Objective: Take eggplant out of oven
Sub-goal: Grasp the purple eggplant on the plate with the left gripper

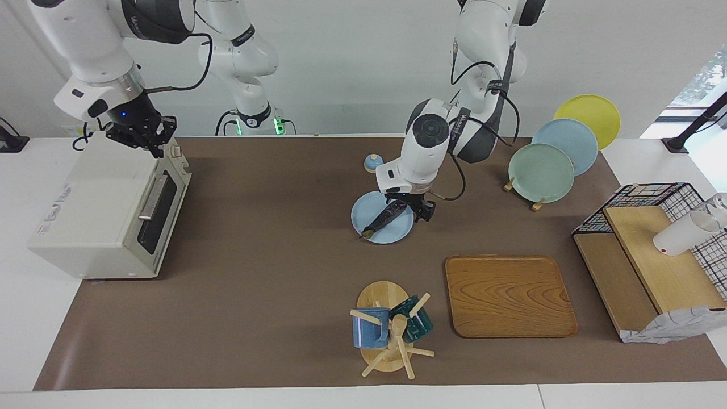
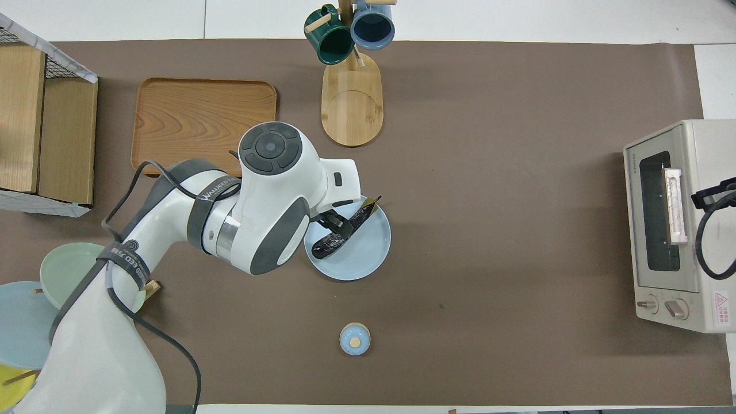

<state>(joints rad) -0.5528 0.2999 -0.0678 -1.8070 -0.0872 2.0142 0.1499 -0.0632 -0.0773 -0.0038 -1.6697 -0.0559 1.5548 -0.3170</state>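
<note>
The eggplant, dark purple and slim, lies slantwise on a light blue plate in the middle of the table. My left gripper is low over the plate, open, with a finger on either side of the eggplant's thicker half. The off-white oven stands at the right arm's end of the table with its dark glass door closed. My right gripper hovers at the top edge of the oven door, near the middle.
A wooden tray and a mug tree with two mugs stand farther from the robots than the plate. A small blue lid lies nearer. Upright plates and a wire shelf occupy the left arm's end.
</note>
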